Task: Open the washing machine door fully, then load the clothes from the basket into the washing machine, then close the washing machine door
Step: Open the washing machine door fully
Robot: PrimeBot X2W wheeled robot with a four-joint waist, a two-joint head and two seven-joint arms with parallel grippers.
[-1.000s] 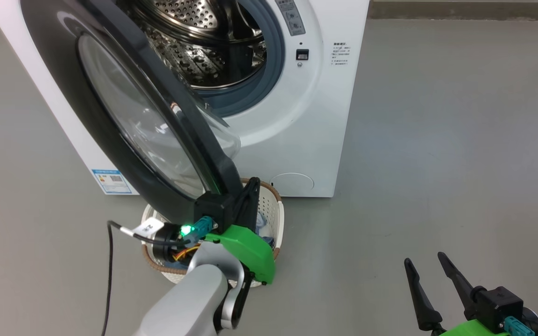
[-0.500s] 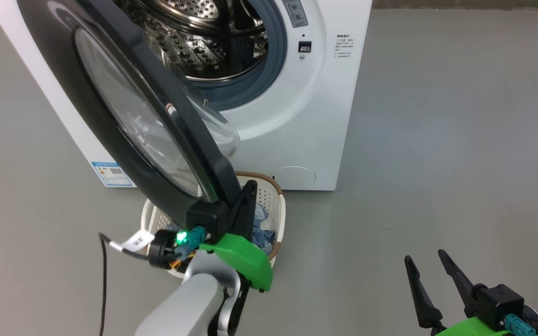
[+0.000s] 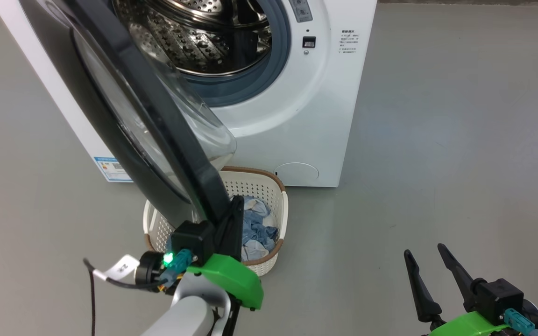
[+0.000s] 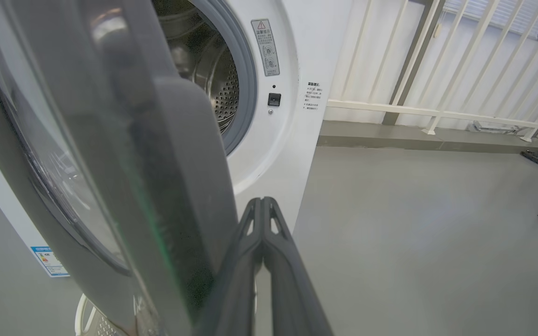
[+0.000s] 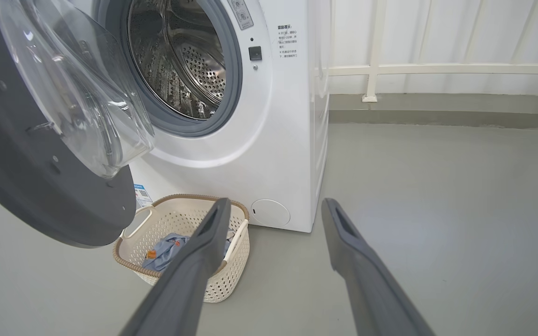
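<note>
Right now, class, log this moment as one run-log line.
door: part open | left tool: shut, at door edge | right tool: open, empty | clothes: in basket

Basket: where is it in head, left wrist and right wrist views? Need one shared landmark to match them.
Head view: basket bottom centre, partly behind the door.
Left wrist view: basket sliver, bottom-left corner, below the door.
Right wrist view: basket lower left.
Shared landmark: black latch socket on the washing machine front.
</note>
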